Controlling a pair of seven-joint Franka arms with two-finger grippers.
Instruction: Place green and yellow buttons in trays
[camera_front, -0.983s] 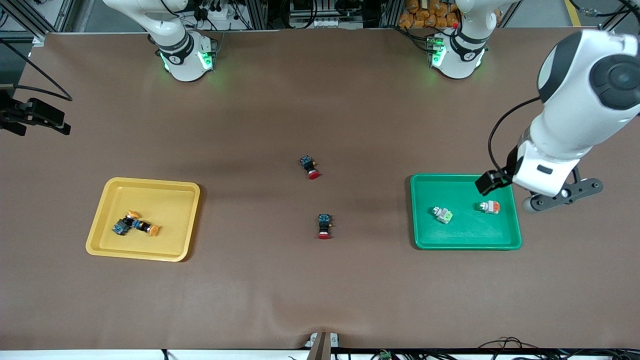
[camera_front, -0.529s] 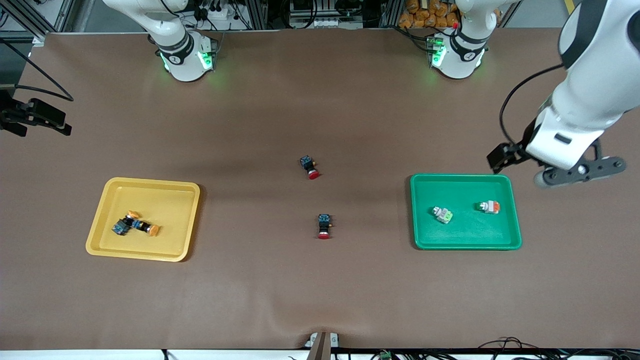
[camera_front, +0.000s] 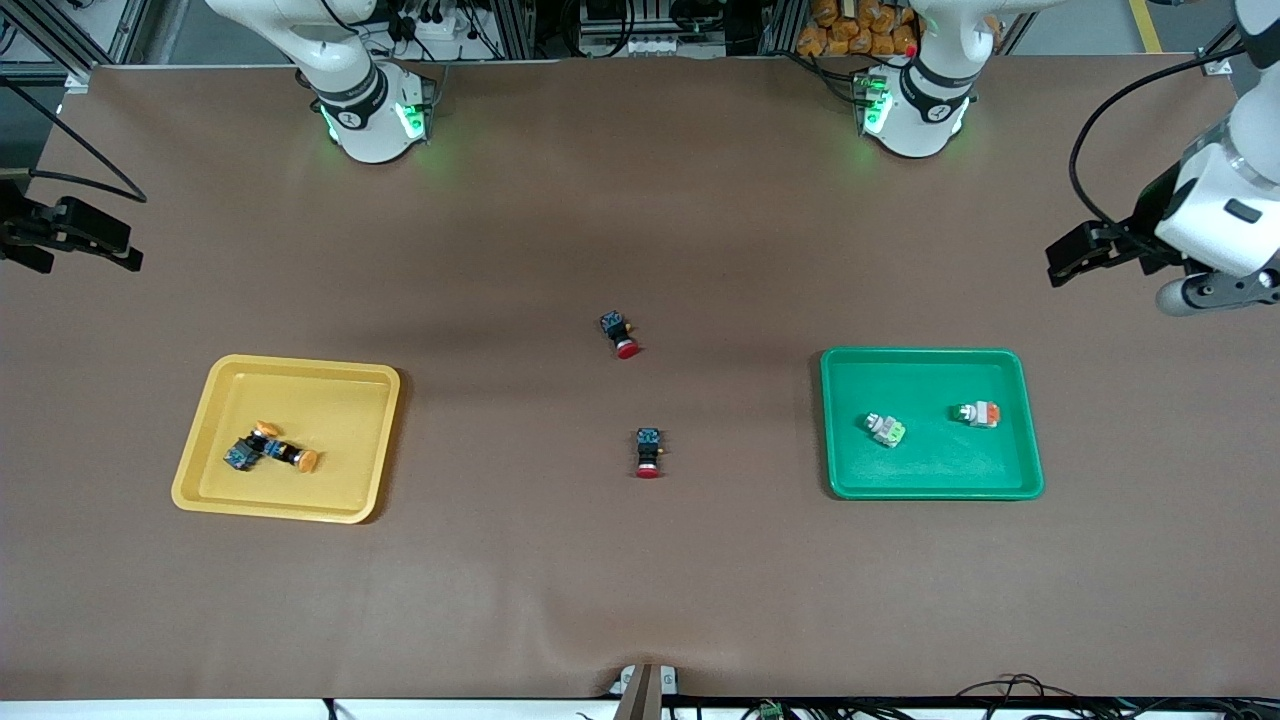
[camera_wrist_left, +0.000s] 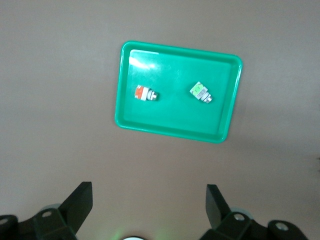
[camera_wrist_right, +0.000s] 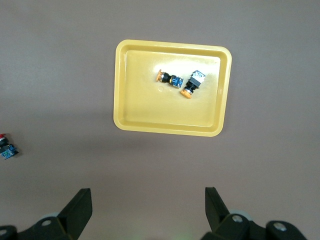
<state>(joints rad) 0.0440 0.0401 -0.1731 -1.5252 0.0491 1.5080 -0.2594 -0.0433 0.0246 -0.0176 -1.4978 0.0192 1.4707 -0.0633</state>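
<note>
The green tray (camera_front: 930, 380) holds two whitish switches, one with a light-green block (camera_front: 886, 429) and one with an orange block (camera_front: 978, 413). The yellow tray (camera_front: 300, 385) holds two black switches with orange-yellow caps (camera_front: 250, 445) (camera_front: 290, 455), touching each other. My left gripper (camera_wrist_left: 148, 200) is open and empty, high over bare table toward the left arm's end, with the green tray (camera_wrist_left: 175, 125) in its view. My right gripper (camera_wrist_right: 147, 205) is open and empty, high up, with the yellow tray (camera_wrist_right: 150, 115) in its view.
Two black switches with red caps lie on the brown table between the trays, one (camera_front: 619, 334) farther from the front camera than the other (camera_front: 649, 452). The right hand hangs at the table's edge. A black part of the right arm's wrist (camera_front: 70, 235) shows at the right arm's end.
The left arm has lifted away from over the green tray's corner, moving toward the left arm's end of the table and toward the bases. The switches and the right arm have not moved.
</note>
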